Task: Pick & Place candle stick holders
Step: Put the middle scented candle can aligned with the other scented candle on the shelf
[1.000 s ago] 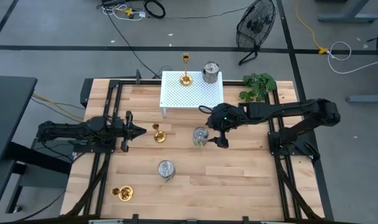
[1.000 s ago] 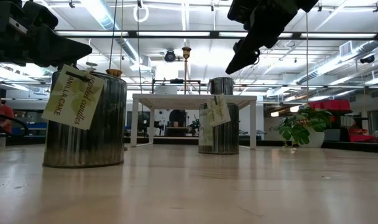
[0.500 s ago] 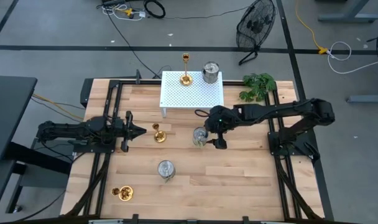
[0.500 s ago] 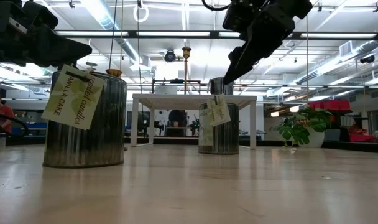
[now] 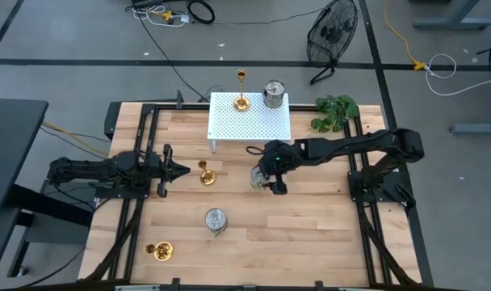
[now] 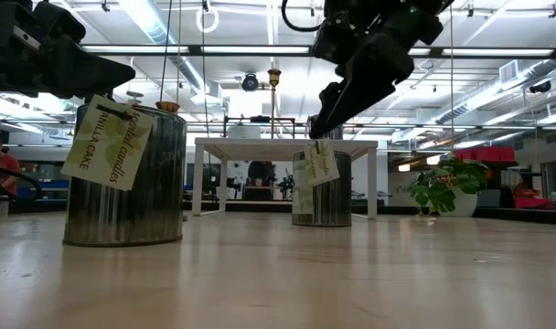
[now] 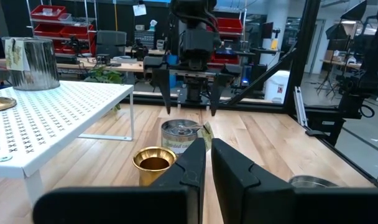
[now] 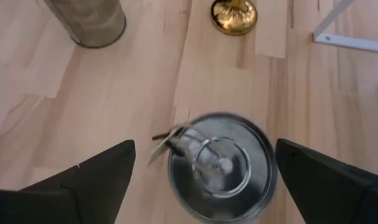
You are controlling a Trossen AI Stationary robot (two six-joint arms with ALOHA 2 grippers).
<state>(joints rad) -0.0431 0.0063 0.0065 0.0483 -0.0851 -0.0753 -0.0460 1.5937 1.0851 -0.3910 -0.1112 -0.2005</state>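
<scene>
Overhead first: right gripper (image 5: pixel 266 179) sits spread wide directly over the silver holder (image 5: pixel 260 178) mid-table (image 5: pixel 310 234), just in front of the white rack (image 5: pixel 249 115); left gripper (image 5: pixel 181 170) waits clenched and empty beside a gold holder (image 5: pixel 206 175). Low down, the tin (image 6: pixel 321 188) stands upright, paper tag dangling, fingers (image 6: pixel 326 105) poised above. From the left wrist, both dark fingers (image 7: pixel 164 93) bracket it. Right wrist looks straight into its rim (image 8: pixel 221 167). Looks rigid, light, slick-walled: best pinched across the body below the rim, clear of the tag
</scene>
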